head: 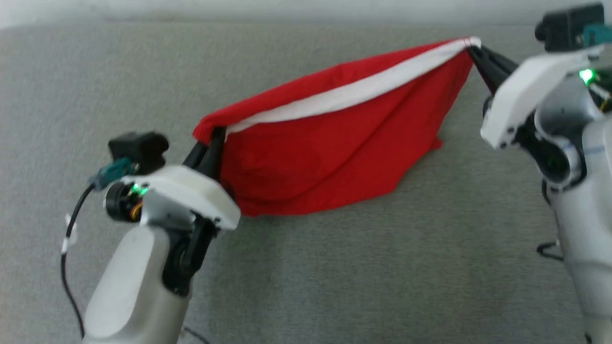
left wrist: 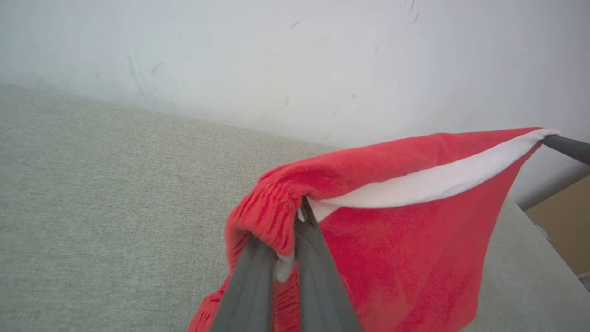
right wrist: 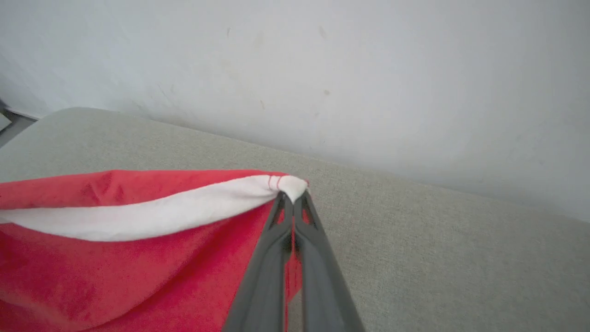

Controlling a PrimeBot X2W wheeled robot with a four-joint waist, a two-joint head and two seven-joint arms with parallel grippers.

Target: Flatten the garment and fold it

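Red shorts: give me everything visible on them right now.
The red shorts look like soft, fleecy fabric, with a white side stripe running along the top edge. They hang stretched between both grippers, sagging in loose folds. The left gripper is shut on the gathered, ribbed waistband end, and the right gripper is shut on the stripe's far corner. The lower edge appears to rest on the grey fabric surface.

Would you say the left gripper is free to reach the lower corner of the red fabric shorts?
Probably not: the left gripper is shut on one end of the red fabric shorts, the right gripper on the other; it would need to release first.
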